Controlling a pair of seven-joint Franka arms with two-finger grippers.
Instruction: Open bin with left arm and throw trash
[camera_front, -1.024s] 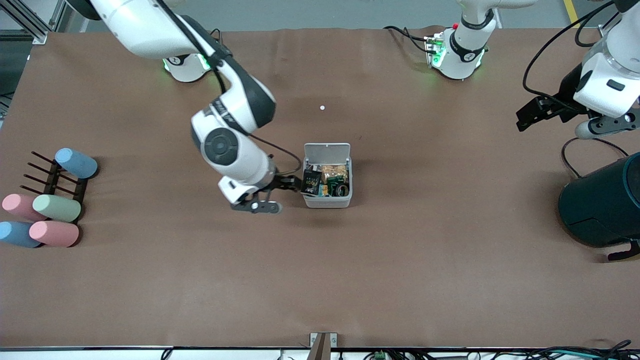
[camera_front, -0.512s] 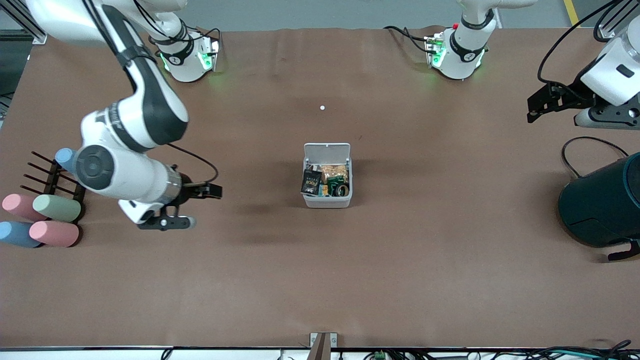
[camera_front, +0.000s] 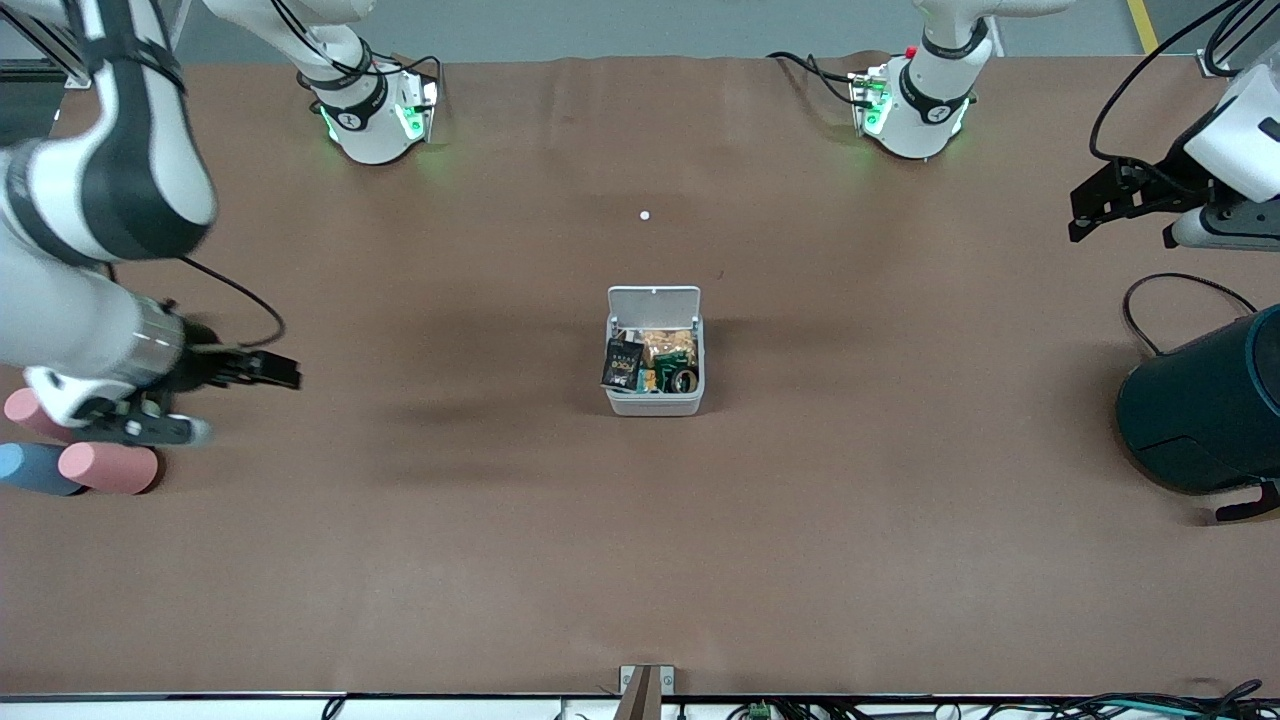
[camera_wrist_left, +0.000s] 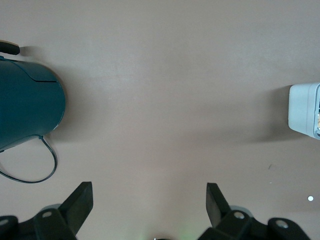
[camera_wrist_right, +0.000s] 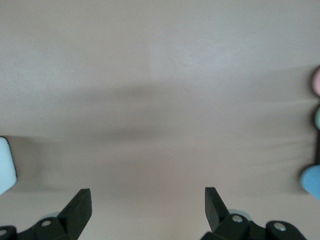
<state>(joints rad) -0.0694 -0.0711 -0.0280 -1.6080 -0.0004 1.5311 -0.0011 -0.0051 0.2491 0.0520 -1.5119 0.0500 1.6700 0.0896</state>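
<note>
The white bin (camera_front: 655, 402) stands mid-table with its lid (camera_front: 654, 300) swung back and open. Trash lies inside it: a black packet (camera_front: 622, 364), beige rubber bands (camera_front: 668, 345) and a dark tape ring (camera_front: 685, 380). My right gripper (camera_front: 285, 371) hangs open and empty over the right arm's end of the table, well away from the bin; its own view (camera_wrist_right: 148, 197) shows mostly bare table. My left gripper (camera_front: 1085, 212) is open and empty over the left arm's end. In the left wrist view (camera_wrist_left: 150, 192) the bin (camera_wrist_left: 302, 110) shows at the edge.
A big dark teal cylinder (camera_front: 1200, 410) lies at the left arm's end, with a black cable loop (camera_front: 1180, 290) beside it. Pink and blue cups lie under the right arm. A small white dot (camera_front: 644, 215) sits between the bin and the bases.
My right arm swung from the bin to the right arm's end of the table, open; the black packet stayed in the bin. My left gripper drifted slightly farther from the bin.
</note>
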